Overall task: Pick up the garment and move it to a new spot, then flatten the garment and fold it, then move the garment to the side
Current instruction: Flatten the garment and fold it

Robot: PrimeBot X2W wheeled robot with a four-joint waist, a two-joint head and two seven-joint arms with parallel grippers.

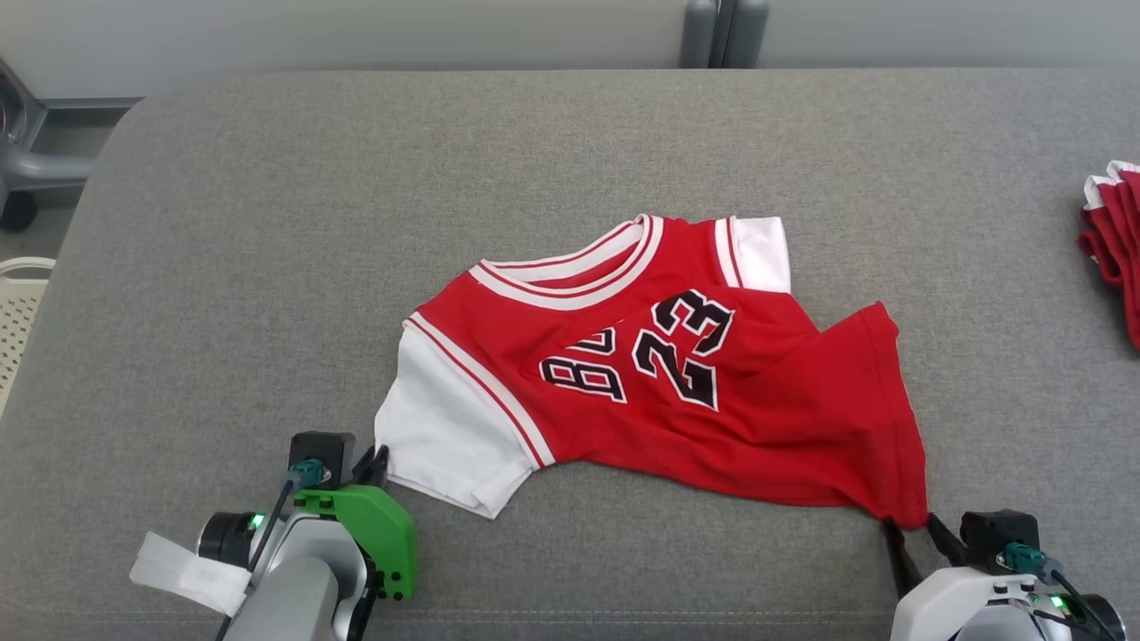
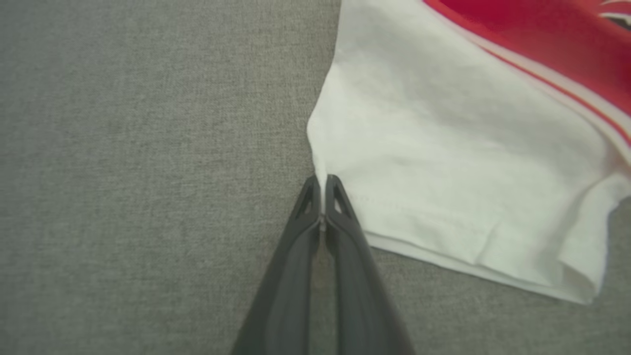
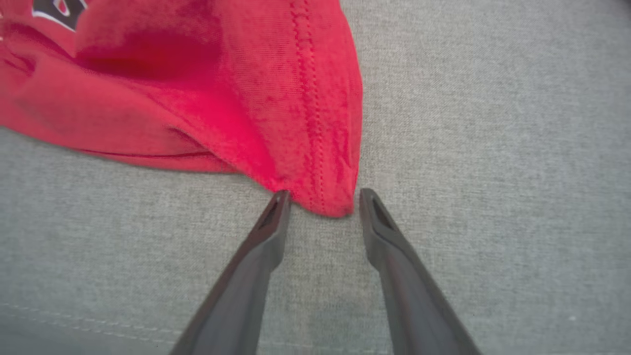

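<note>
The garment (image 1: 659, 392) is a red jersey with white sleeves and a black "23", lying crumpled on the grey cushion. My left gripper (image 1: 378, 458) sits at the near left, at the corner of the white sleeve (image 2: 443, 162). In the left wrist view my left gripper (image 2: 321, 183) is shut, pinching the sleeve's edge between its tips. My right gripper (image 1: 908, 530) is at the near right, at the red hem corner (image 3: 325, 197). There my right gripper (image 3: 323, 199) stands open, its fingers either side of that corner.
The grey cushion (image 1: 267, 267) spreads wide around the jersey. A second red and white garment (image 1: 1113, 240) lies at the right edge. A white basket (image 1: 18, 312) stands off the cushion's left side, and the front seam (image 1: 623, 614) runs near the bottom.
</note>
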